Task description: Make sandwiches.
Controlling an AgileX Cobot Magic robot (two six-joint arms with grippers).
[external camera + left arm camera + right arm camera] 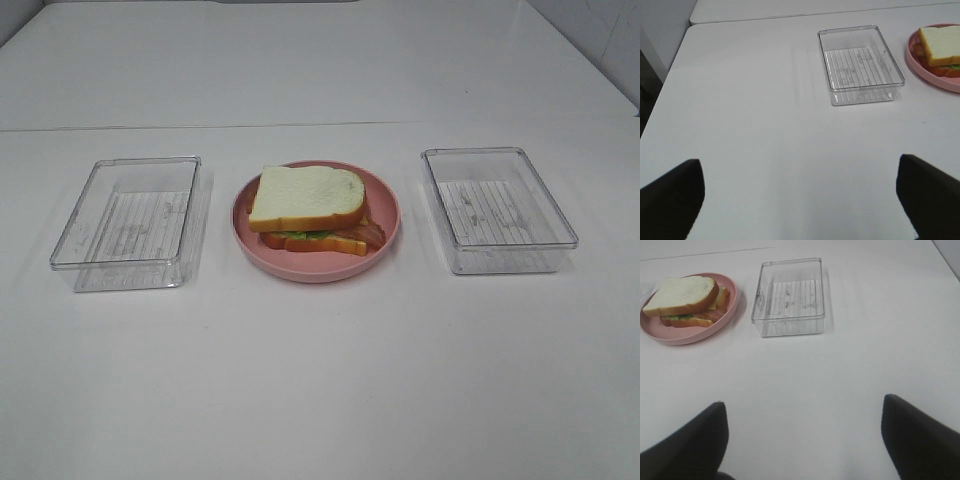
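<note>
A stacked sandwich [308,209] lies on the round pink plate [385,199] at the table's middle: white bread with orange-brown crust on top, green lettuce, reddish bacon and yellow cheese showing at its edges. The left wrist view catches the sandwich [940,47] at its edge; the right wrist view shows the sandwich [684,299] too. Neither arm appears in the high view. My left gripper [800,200] is open above bare table, far from the plate. My right gripper [802,440] is open too, with nothing between its fingers.
Two clear plastic boxes flank the plate, one on the left [130,222] and one on the right [497,208], both without contents. A seam [200,127] runs across the white table behind them. The table's left edge [670,75] shows in the left wrist view.
</note>
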